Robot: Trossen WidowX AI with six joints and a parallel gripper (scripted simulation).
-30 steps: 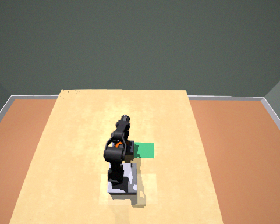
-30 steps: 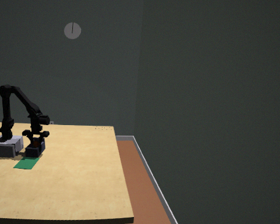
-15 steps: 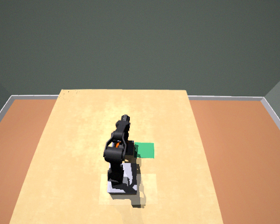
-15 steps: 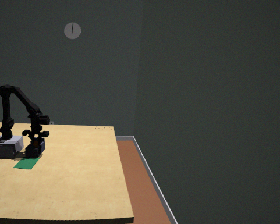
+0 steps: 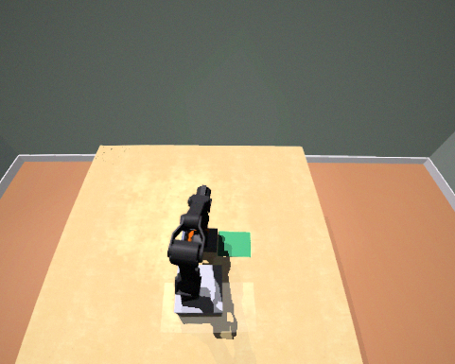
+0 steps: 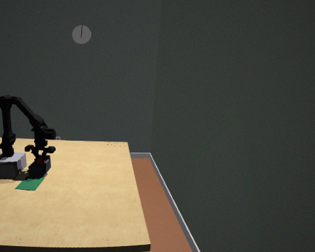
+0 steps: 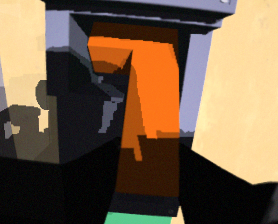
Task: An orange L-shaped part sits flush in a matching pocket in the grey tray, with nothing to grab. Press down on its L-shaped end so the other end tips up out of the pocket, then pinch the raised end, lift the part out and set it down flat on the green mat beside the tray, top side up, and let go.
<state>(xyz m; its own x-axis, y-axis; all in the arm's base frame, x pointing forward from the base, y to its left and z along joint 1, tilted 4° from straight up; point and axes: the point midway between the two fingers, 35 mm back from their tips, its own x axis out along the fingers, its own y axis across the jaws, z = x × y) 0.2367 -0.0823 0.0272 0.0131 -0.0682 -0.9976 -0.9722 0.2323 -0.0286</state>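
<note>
The orange L-shaped part [image 5: 190,235] [image 6: 41,161] [image 7: 157,85] is in the grey tray [image 5: 212,240] [image 6: 37,171] [image 7: 199,75]. Its hooked end is at the top of the wrist view, low in the pocket, and its straight end is nearer the camera and looks raised. My gripper [image 6: 40,158] [image 7: 147,147] points down into the tray and is shut on the straight end, one dark finger against each side. The fingertips are in shadow. The arm hides them in the top view. The green mat [image 5: 239,245] [image 6: 29,184] [image 7: 137,218] lies flat beside the tray.
The arm's pale base block [image 5: 211,282] [image 6: 3,170] stands close to the tray. The tray's walls rise around the part. The tray and mat are on the wooden table [image 5: 277,201] [image 6: 87,192], and the arm's shadow falls across part of the mat.
</note>
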